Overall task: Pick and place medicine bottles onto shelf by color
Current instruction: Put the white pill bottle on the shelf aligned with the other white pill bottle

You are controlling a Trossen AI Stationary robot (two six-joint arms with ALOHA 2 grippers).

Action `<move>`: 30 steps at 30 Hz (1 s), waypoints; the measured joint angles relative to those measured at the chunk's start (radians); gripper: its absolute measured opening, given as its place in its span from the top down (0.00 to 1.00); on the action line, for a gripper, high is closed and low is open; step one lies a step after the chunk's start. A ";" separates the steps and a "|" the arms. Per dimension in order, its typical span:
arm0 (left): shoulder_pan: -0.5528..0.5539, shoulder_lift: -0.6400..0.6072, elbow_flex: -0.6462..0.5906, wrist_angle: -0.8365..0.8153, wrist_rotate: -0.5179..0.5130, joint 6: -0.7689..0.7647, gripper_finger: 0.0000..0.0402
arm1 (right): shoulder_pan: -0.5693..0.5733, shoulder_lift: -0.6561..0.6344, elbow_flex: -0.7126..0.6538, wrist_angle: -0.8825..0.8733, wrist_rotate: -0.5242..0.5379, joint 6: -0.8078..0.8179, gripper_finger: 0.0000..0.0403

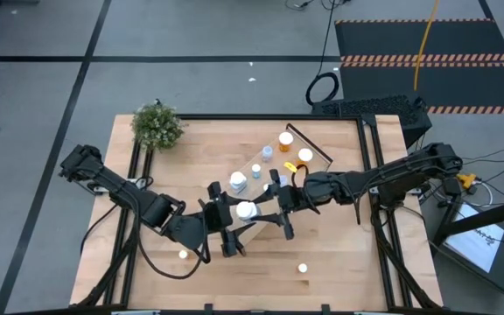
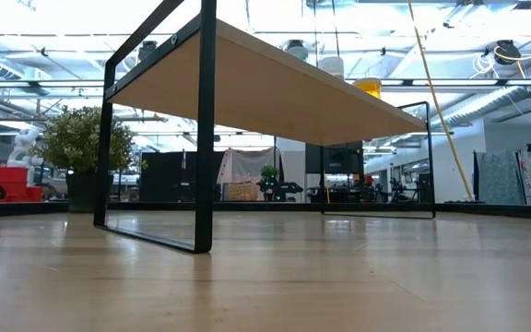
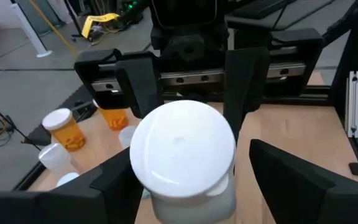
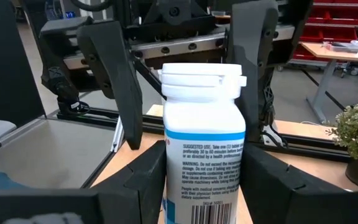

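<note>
A large white medicine bottle [image 1: 246, 210] with a white cap [image 3: 182, 146] is upright between both grippers, by the shelf's [image 2: 275, 88] near left end. My right gripper [image 4: 204, 186] is shut on its labelled body. My left gripper [image 3: 191, 186] is open, facing the right one, with a finger [image 4: 114, 81] on either side of the cap and a gap showing. Orange bottles [image 1: 285, 138] and pale blue and white ones [image 1: 237, 181] stand on the shelf. Two small bottles [image 1: 183, 255] [image 1: 303, 269] stand on the table near its front edge. My right gripper pinches the white bottle's body [image 4: 201, 162] between its two fingers, below the blue label stripe. The fingers come level from the table's right side and lie across the upright bottle. Its base is hidden by the fingers, but it is lifted.
A small green bushy plant [image 1: 157, 125] stands at the table's far left corner. The shelf's black bracket [image 2: 203, 129] rises from the tabletop. Bare wood lies along the near edge around the two loose bottles.
</note>
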 joint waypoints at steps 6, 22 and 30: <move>-0.002 0.000 0.000 0.003 -0.004 0.004 0.32 | 0.000 0.000 0.000 0.001 -0.001 0.000 0.58; -0.002 -0.002 0.000 0.000 -0.005 0.005 0.55 | 0.001 -0.001 0.000 0.002 -0.001 -0.008 0.55; 0.000 -0.001 0.001 -0.006 -0.026 -0.031 0.50 | 0.047 -0.111 0.000 -0.176 0.177 -0.003 0.41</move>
